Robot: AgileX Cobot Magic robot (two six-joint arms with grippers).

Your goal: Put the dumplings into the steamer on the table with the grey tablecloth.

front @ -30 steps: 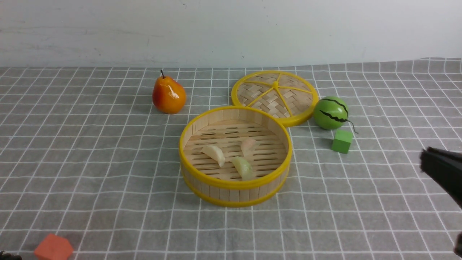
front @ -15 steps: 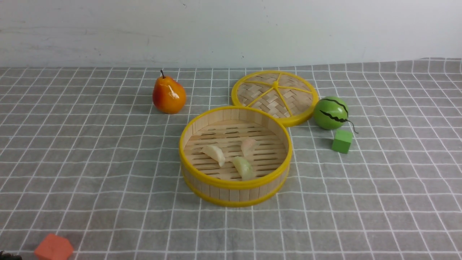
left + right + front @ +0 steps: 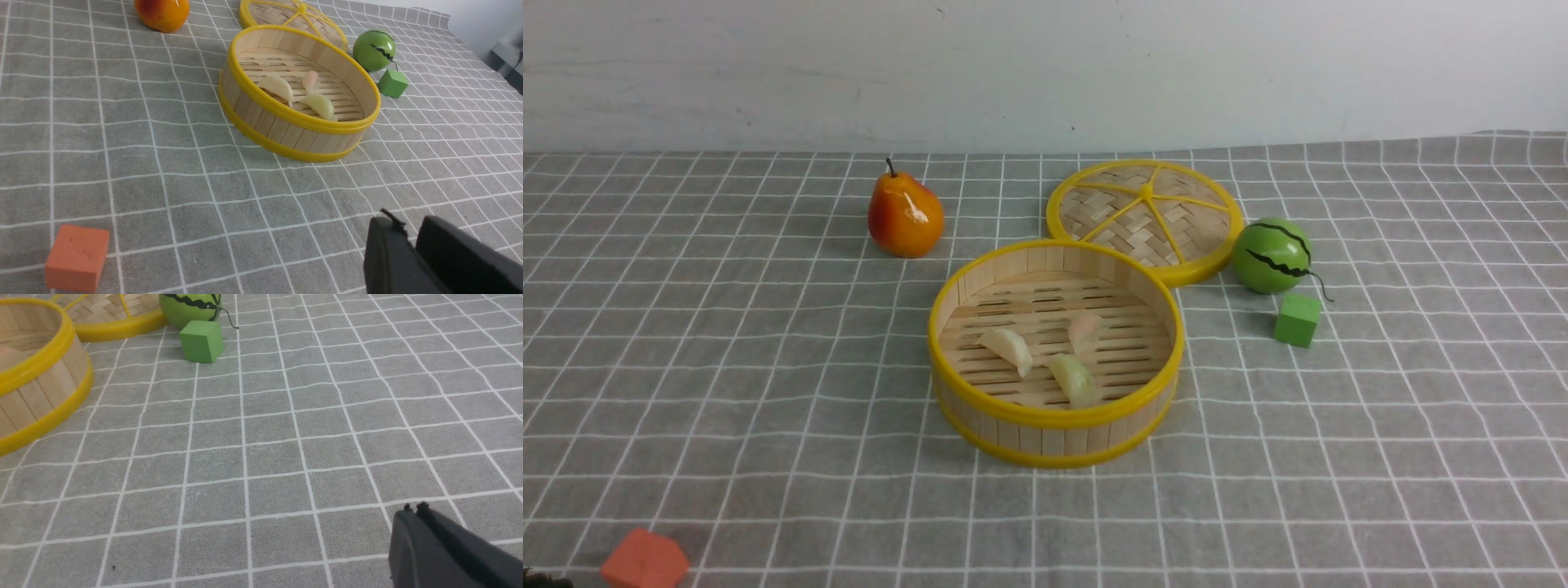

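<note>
Resting inside the round bamboo-slat steamer (image 3: 1054, 353) are three small translucent crescent dumplings (image 3: 1045, 351); the loading is judged finished. Both empty pincers, left (image 3: 412, 249) nearly closed, right (image 3: 414, 514) closed, need only be parked.

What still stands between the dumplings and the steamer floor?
Nothing visible. All three dumplings already lie on the slotted floor inside the steamer. The woven lid lies flat behind it, leaving the top uncovered.
</note>
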